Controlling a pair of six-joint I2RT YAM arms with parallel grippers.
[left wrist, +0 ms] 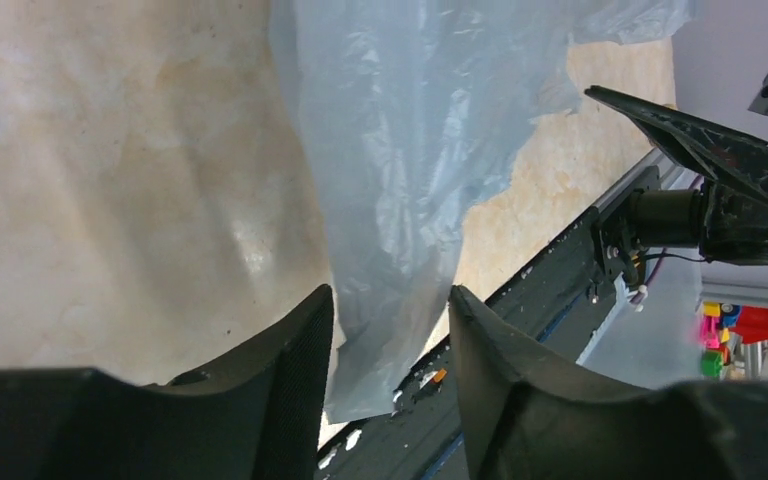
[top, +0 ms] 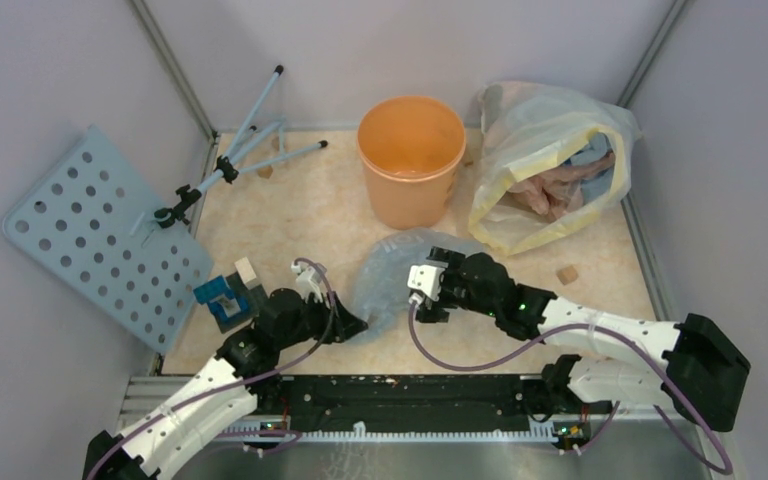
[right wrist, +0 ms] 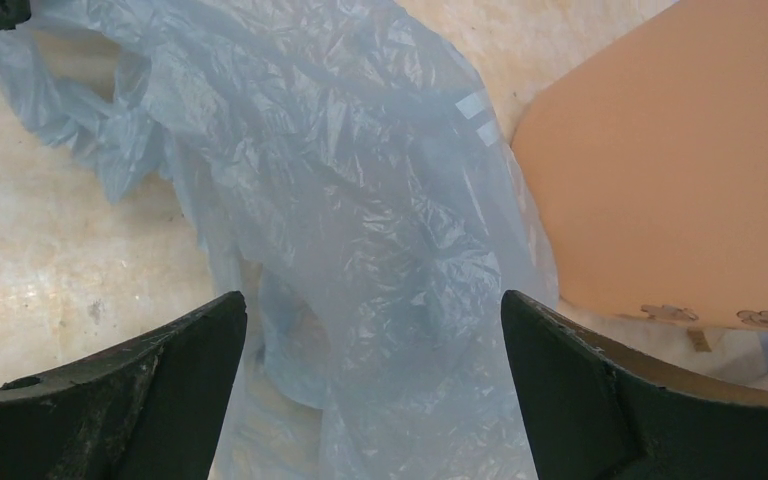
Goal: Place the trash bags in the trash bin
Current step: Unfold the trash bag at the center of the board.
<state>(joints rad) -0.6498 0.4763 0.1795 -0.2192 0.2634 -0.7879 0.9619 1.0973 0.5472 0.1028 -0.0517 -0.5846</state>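
A thin, crinkled grey-blue trash bag [top: 400, 262] lies flat on the beige table, just in front of the orange trash bin [top: 411, 160]. My left gripper [top: 358, 325] is low at the bag's near-left corner. In the left wrist view a hanging edge of the bag [left wrist: 400, 150] runs between the left gripper's [left wrist: 390, 295] jaws, which stand apart and do not pinch it. My right gripper [top: 415, 293] hovers over the bag's near-right part. Seen from the right wrist, that gripper [right wrist: 373, 300] is open wide above the bag [right wrist: 360, 200], and the bin's wall [right wrist: 680, 150] is at the right.
A big clear bag with yellow edges [top: 545, 160] holding cloth lies right of the bin. A blue perforated board [top: 100, 235] and a tripod [top: 240, 150] lean at the left. A small blue block [top: 225, 295] sits by the left arm. A wooden cube [top: 566, 273] lies on the right. The black rail [top: 410, 400] borders the near edge.
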